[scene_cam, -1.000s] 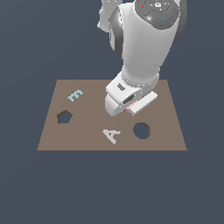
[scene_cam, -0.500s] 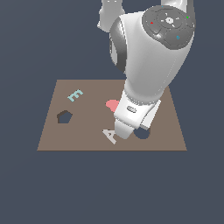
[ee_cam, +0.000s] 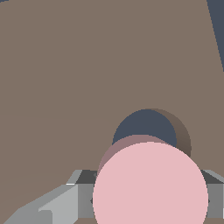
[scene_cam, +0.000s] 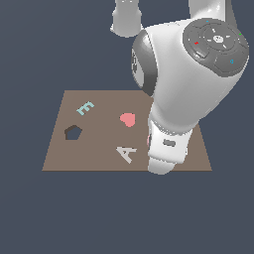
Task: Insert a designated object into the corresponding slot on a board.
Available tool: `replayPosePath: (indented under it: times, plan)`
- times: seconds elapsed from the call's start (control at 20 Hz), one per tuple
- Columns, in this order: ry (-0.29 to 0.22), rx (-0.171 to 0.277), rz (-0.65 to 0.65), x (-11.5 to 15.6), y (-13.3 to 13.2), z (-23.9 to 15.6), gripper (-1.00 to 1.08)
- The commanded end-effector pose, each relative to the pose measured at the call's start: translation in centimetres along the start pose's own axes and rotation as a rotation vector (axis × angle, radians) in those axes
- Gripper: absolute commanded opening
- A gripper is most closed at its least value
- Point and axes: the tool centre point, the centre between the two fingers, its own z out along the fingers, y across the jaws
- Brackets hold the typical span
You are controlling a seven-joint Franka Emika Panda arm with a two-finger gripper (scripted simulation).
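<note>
Between the gripper point(ee_cam: 148, 199) fingers point(ee_cam: 57, 203) sits the pale pink round piece point(ee_cam: 150, 186), clamped from both sides and held just above the dark round hole point(ee_cam: 142, 124), overlapping its near edge. Around them spreads the brown board point(scene_cam: 99, 158). Toward the exterior view's left lie the grey A point(scene_cam: 126, 153), coral heart point(scene_cam: 128, 119), teal E point(scene_cam: 85, 107) and pentagon hole point(scene_cam: 73, 132).

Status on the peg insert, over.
Gripper shut on pink disc, jaws at its sides. Disc above round hole in board, not yet seated. Nothing blocking the hole. Arm hides hole in exterior view.
</note>
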Motion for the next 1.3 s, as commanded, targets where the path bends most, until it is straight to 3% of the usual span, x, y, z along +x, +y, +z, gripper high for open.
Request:
replayPosePath:
  times: [0.0, 0.45, 1.2, 1.25]
  plan:
    - [0.000, 0.000, -0.054, 0.6, 0.5, -0.1, -1.00]
    - [0.000, 0.000, -0.155, 1.8, 1.1, -0.1, -1.00]
    - [0.000, 0.000, -0.152, 1.8, 1.1, 0.9, -1.00]
    - [0.000, 0.000, -0.152, 1.8, 1.1, 0.9, 1.00]
